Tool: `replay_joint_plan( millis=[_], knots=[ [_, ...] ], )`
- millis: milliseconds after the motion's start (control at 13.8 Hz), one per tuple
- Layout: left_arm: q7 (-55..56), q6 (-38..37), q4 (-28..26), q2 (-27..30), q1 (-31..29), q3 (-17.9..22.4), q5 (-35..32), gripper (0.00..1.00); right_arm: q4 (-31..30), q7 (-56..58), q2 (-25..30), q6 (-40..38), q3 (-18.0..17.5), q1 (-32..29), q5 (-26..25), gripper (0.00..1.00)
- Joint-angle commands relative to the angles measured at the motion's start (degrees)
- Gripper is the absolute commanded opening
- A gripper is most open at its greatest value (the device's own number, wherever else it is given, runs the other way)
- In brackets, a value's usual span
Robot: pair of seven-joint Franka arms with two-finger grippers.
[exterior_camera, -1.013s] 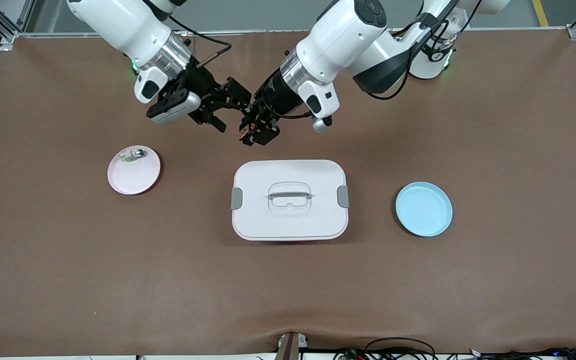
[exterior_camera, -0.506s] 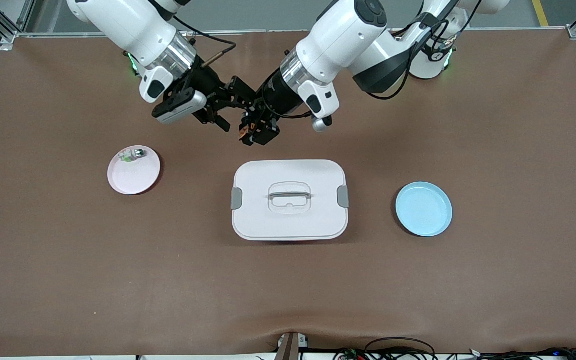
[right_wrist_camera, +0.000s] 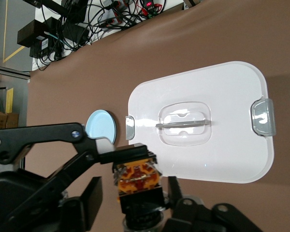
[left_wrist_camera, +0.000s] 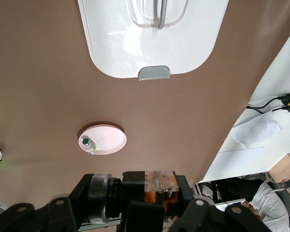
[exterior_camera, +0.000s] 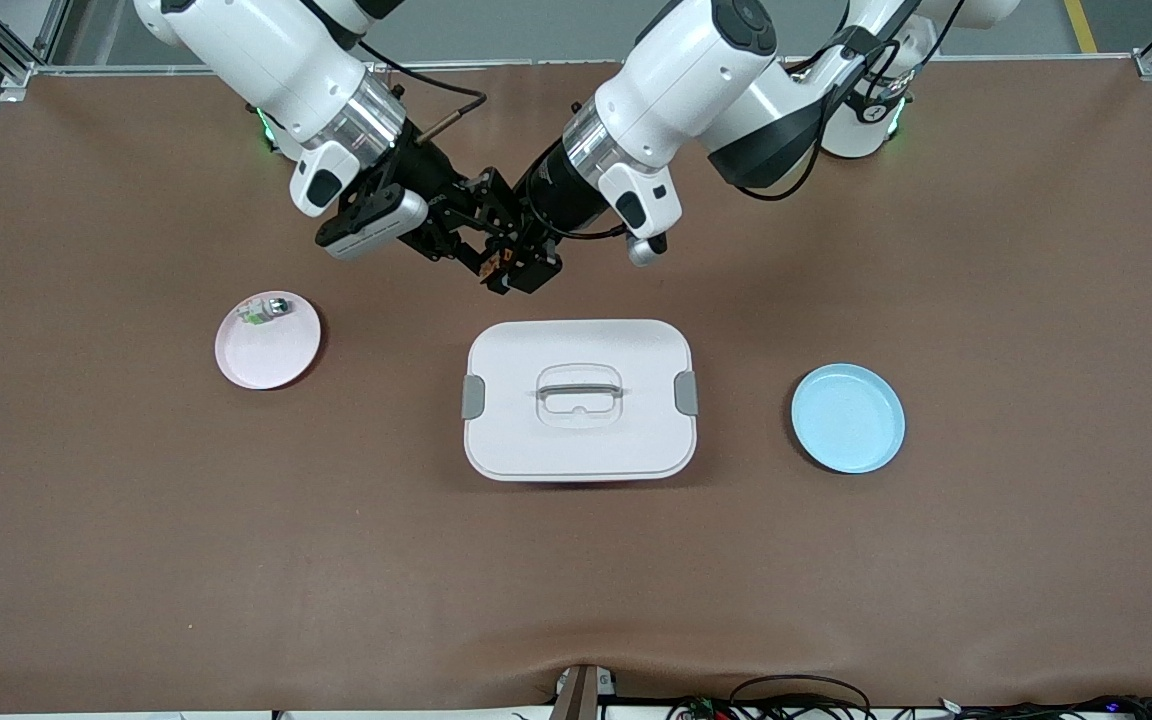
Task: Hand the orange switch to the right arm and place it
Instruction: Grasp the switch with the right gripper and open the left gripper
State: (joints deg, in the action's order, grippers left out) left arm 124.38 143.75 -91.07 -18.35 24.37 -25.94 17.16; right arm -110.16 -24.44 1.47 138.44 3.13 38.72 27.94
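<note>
The orange switch [exterior_camera: 489, 266], a small black block with an orange section, hangs in the air over the table a little farther from the front camera than the white box. My left gripper [exterior_camera: 514, 268] is shut on it. In the left wrist view the switch [left_wrist_camera: 159, 191] sits in the left gripper [left_wrist_camera: 157, 205]. My right gripper [exterior_camera: 491, 240] has come in from the right arm's end. In the right wrist view the right gripper [right_wrist_camera: 135, 193] straddles the switch [right_wrist_camera: 137, 176], with a bare gap showing on each side, so it is open.
A white lidded box [exterior_camera: 578, 440] with a handle lies mid-table. A pink plate [exterior_camera: 271, 362] toward the right arm's end holds a clear-and-green part [exterior_camera: 264, 311]. A blue plate [exterior_camera: 848, 420] lies toward the left arm's end.
The right gripper has moved toward the left gripper, and its fingers now flank the switch. The left gripper has stayed nearly still, holding the switch.
</note>
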Motion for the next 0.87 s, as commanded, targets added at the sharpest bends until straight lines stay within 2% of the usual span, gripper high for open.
replay_joint_plan(
  millis=[0, 289, 434, 506, 579, 651, 723, 796],
  knots=[
    [1.6, 0.5, 1.0, -0.4, 0.6, -0.2, -1.0, 0.11, 1.4, -0.3, -0.7, -0.1, 0.1, 0.7, 1.3, 0.00],
    [1.5, 0.5, 1.0, -0.3, 0.6, -0.2, -1.0, 0.12, 1.4, -0.4, -0.6, -0.5, 0.2, 0.6, 1.4, 0.00],
    [1.4, 0.5, 1.0, -0.3, 0.5, -0.2, -1.1, 0.16, 1.4, -1.1, -0.5, -0.5, 0.2, 0.5, 1.6, 0.00],
    [1.4, 0.5, 1.0, -0.2, 0.4, -0.2, -1.1, 0.30, 1.4, -1.1, -0.5, -0.6, 0.2, 0.3, 1.6, 0.00],
    [1.0, 0.5, 1.1, -0.2, 0.4, -0.1, -1.1, 0.59, 1.4, -1.1, -0.5, -0.6, 0.2, 0.2, 1.6, 0.00],
    [1.0, 0.5, 1.1, -0.2, 0.4, -0.1, -1.1, 0.73, 1.4, -1.1, -0.5, -0.6, 0.2, 0.2, 1.6, 0.00],
    [1.0, 0.5, 1.2, -0.1, 0.4, -0.1, -1.0, 1.00, 1.4, -1.1, -0.5, -0.6, 0.2, 0.2, 1.6, 0.00],
    [1.3, 0.6, 1.2, -0.1, 0.4, -0.1, -1.0, 1.00, 1.4, -1.1, -0.5, -0.6, 0.2, 0.1, 1.6, 0.00]
  ],
)
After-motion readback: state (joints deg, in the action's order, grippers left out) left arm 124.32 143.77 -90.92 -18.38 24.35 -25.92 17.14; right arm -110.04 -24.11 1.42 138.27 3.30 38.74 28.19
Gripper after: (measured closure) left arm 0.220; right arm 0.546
